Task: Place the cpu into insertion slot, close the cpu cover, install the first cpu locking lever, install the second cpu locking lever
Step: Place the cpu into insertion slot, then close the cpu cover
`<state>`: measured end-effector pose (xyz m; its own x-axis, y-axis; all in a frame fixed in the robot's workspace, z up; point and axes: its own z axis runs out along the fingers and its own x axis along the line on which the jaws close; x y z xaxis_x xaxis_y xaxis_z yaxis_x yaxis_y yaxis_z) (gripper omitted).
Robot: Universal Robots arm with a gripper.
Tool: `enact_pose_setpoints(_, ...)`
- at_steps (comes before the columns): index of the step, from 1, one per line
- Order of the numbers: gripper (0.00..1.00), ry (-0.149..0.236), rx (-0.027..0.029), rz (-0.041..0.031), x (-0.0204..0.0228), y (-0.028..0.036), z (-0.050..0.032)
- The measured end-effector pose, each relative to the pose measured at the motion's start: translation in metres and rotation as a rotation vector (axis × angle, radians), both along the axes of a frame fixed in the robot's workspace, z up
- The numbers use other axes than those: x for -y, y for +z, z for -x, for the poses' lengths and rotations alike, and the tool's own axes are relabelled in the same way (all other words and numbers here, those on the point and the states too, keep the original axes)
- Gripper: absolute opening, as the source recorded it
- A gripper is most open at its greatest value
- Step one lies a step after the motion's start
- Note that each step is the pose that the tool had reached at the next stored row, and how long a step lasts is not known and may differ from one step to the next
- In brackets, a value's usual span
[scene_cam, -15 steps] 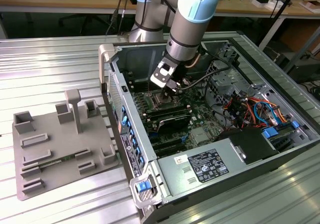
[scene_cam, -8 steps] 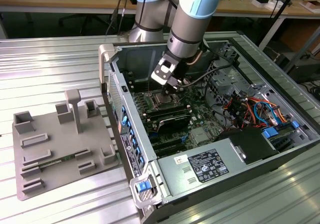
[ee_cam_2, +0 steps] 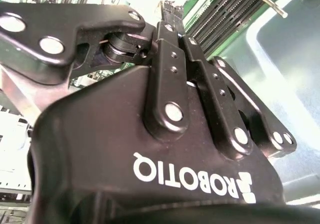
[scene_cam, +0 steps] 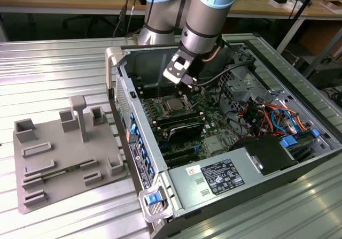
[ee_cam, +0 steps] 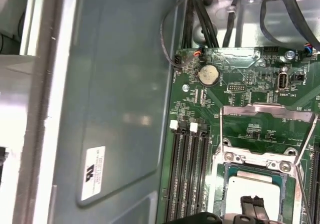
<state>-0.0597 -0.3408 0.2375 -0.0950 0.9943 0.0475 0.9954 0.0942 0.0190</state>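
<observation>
The cpu (ee_cam: 260, 186), a flat chip with a silvery top, lies in the insertion slot (ee_cam: 231, 156) on the green motherboard. My gripper (ee_cam: 252, 204) hangs just over the chip, its two black fingertips pressed together with nothing between them. The cpu cover (ee_cam: 267, 109), a thin silver frame, is swung back beyond the slot, and bare board shows through its cut-out. A thin wire locking lever (ee_cam: 306, 139) stands up at a slant beside the slot. In the exterior view the gripper (scene_cam: 188, 92) reaches down inside the open computer case, right above the slot (scene_cam: 175, 106).
Long black memory slots (ee_cam: 190, 174) run beside the socket, with a coin battery (ee_cam: 208, 75) and cables (ee_cam: 200, 18) farther off. The case wall (ee_cam: 115, 108) rises close by. A grey power supply box (scene_cam: 214, 180) and a grey parts fixture (scene_cam: 64, 153) sit outside the socket area.
</observation>
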Motion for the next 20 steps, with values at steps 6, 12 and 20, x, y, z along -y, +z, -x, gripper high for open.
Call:
enact_pose_setpoints(6,0.11,0.0,0.0001,-0.0001,0.0,0.0004,0.0)
enact_pose_setpoints(12,0.11,0.0,0.0001,-0.0002,0.0,0.0005,0.0)
enact_pose_setpoints(20,0.11,0.0,0.0,-0.0002,0.0015,0.0004,-0.0093)
